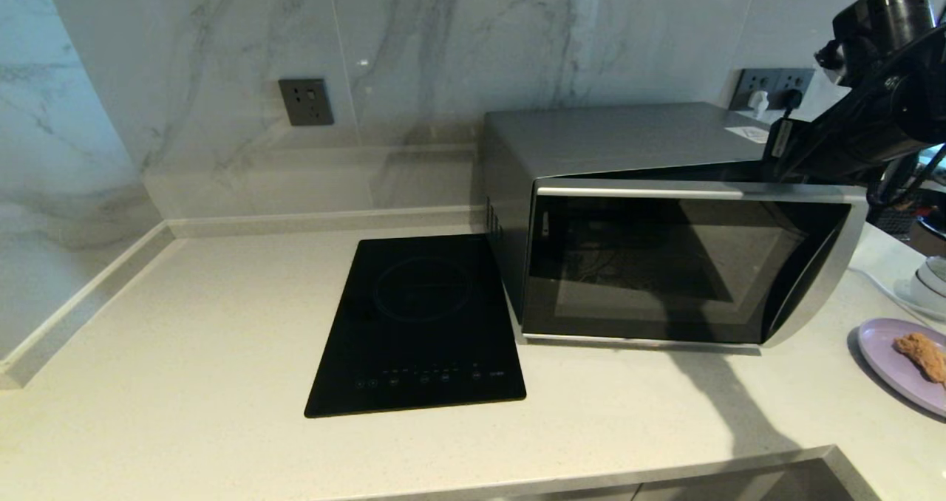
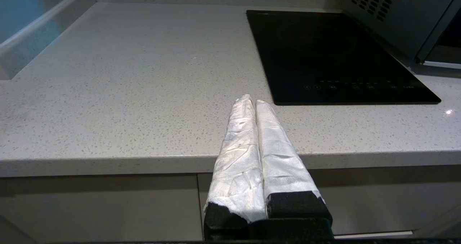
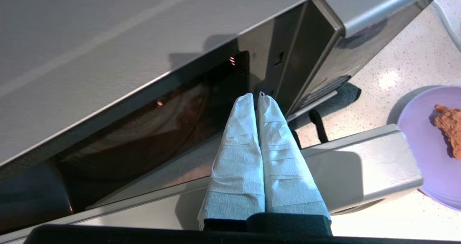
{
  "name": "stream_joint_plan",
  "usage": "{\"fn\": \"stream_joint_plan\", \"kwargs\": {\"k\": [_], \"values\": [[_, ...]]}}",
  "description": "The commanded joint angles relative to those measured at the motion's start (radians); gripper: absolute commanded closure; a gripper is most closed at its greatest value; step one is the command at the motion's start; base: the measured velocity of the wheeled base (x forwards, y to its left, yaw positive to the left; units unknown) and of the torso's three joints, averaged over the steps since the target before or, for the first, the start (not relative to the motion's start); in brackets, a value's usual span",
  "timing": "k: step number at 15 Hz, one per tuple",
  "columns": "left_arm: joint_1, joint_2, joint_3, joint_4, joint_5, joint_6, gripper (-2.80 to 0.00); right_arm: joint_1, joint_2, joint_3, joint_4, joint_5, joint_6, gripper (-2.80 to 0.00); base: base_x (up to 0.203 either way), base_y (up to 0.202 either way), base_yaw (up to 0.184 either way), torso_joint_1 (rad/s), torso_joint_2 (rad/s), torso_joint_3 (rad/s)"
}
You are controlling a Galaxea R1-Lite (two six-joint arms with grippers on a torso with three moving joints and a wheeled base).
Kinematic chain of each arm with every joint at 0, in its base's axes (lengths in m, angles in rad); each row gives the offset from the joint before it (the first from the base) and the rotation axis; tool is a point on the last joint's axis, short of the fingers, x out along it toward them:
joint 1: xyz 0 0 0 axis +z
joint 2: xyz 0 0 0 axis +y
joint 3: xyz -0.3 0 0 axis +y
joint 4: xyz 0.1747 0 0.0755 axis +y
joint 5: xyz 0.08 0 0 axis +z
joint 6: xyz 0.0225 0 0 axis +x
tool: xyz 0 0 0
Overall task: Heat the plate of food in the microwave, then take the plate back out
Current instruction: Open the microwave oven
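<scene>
The silver-grey microwave (image 1: pixel 613 139) stands at the back right of the counter, and its dark glass door (image 1: pixel 665 264) is swung partly out, handle side toward me. In the right wrist view my right gripper (image 3: pixel 256 95) is shut and empty. Its wrapped tips reach into the gap between the door's top edge (image 3: pixel 360 172) and the microwave (image 3: pixel 108 31) body. The lilac plate (image 1: pixel 898 368) with the brown fried piece (image 1: pixel 922 355) sits on the counter right of the microwave, and the plate (image 3: pixel 428 147) also shows in the right wrist view. My left gripper (image 2: pixel 255 99) is shut and parked before the counter's front edge.
A flat black induction hob (image 1: pixel 421 324) lies left of the microwave. Wall sockets (image 1: pixel 305 102) sit on the marble back wall, with a plugged one behind the microwave. White bowls (image 1: pixel 933 279) and a white cable lie at the far right edge.
</scene>
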Motion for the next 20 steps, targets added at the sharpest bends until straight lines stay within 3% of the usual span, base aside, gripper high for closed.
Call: {"fn": "stream_joint_plan", "kwargs": {"k": [1,3,7,13,15,20], "values": [[0.000,0.001,0.000,0.000,0.001,0.000,0.00,-0.010,-0.009,0.002,0.029,0.002,0.003,0.00,0.000,0.000,0.000,0.000,0.00,0.000],[0.000,0.001,0.000,0.000,0.001,0.000,0.00,-0.013,-0.026,0.009,0.054,0.020,0.006,0.00,0.000,0.000,0.000,0.000,0.00,0.000],[0.000,0.001,0.000,0.000,0.001,0.000,0.00,-0.011,-0.136,0.073,0.170,0.132,0.041,0.00,0.000,0.000,0.000,0.000,0.00,0.000],[0.000,0.001,0.000,0.000,0.001,0.000,0.00,0.026,-0.390,0.284,0.254,0.246,0.057,0.00,0.000,0.000,0.000,0.000,0.00,0.000],[0.000,0.001,0.000,0.000,0.001,0.000,0.00,0.094,-0.502,0.354,0.292,0.266,0.071,0.00,0.000,0.000,0.000,0.000,0.00,0.000],[0.000,0.001,0.000,0.000,0.001,0.000,0.00,0.308,-0.668,0.387,0.482,0.276,0.220,0.00,0.000,0.000,0.000,0.000,0.00,0.000]]}}
